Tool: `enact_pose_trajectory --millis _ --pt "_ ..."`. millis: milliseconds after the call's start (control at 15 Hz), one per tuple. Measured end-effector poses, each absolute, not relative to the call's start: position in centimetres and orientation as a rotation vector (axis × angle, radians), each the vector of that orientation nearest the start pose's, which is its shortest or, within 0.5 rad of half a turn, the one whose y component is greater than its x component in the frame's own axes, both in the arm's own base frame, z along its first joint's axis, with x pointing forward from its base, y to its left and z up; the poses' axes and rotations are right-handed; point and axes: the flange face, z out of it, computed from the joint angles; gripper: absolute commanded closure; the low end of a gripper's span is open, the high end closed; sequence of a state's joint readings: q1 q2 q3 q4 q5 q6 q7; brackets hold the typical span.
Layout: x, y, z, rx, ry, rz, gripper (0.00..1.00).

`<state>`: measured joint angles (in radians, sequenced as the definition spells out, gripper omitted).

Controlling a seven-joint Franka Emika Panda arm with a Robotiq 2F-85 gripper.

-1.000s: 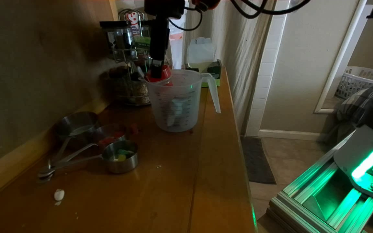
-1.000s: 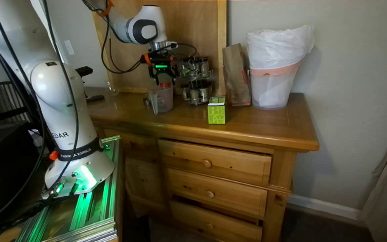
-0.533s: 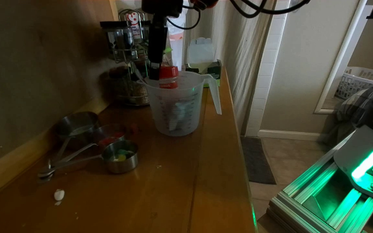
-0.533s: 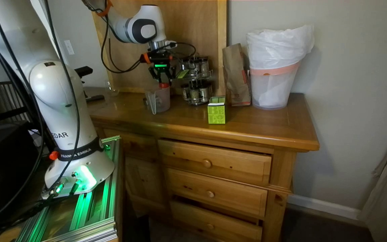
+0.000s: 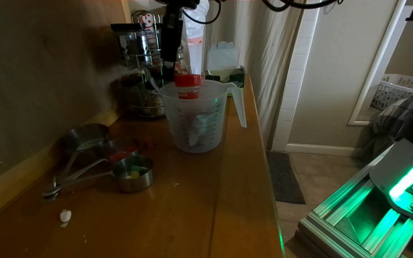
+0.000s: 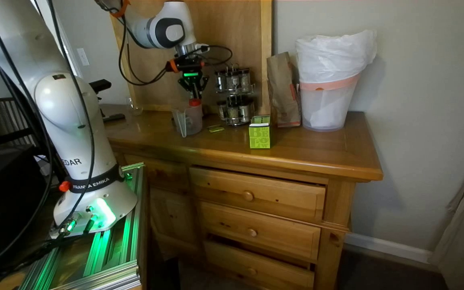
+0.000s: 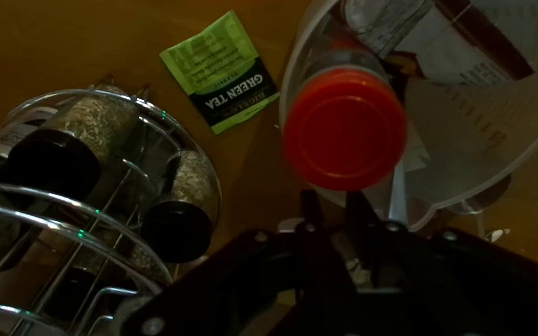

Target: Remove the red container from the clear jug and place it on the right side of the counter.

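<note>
Gripper point(image 7: 334, 198): stood partly open; a narrow gap showed between the fingers point(image 7: 360, 212), and nothing was seen held there. Contact with the red container point(image 7: 345, 130) could not be confirmed.
Red container: stood near upright inside the clear jug point(image 5: 213, 111), its lid point(image 5: 188, 80) above the rim. In the wrist view it lay at 12 o'clock from the fingertips, just beyond them.
Jug: rested on the counter point(image 5: 192, 215), handle point(image 5: 240, 104) toward 2 to 3 o'clock in an exterior view. Printed packets point(image 7: 472, 44) lay inside with the container.
Tea packet point(image 7: 222, 70): green, marked GREEN TEA, lay on the counter between 10 and 11 o'clock from the fingertips in the wrist view, near the jug.
Spice rack point(image 7: 50, 224): stood at 9 o'clock from the fingertips in the same view.
Measuring cups point(image 5: 136, 184): sat at 8 o'clock from the jug in an exterior view; the nearest held green and yellow pieces point(image 5: 136, 171).
Green box point(image 6: 259, 137): stood at 3 o'clock from the jug in an exterior view.
</note>
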<state>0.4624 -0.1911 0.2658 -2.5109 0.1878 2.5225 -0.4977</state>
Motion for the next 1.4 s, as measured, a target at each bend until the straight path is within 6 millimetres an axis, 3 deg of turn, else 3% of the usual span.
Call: enact_pose_trajectory --millis 467,867,1400 --pt "34.4 30.0 37.2 -2.63 -1.532 -0.265 0.01" --pt "33.6 27.6 36.4 -2.685 -1.487 -0.112 0.0" --pt "33.4 27.5 36.3 -2.686 -1.489 -0.09 0.0"
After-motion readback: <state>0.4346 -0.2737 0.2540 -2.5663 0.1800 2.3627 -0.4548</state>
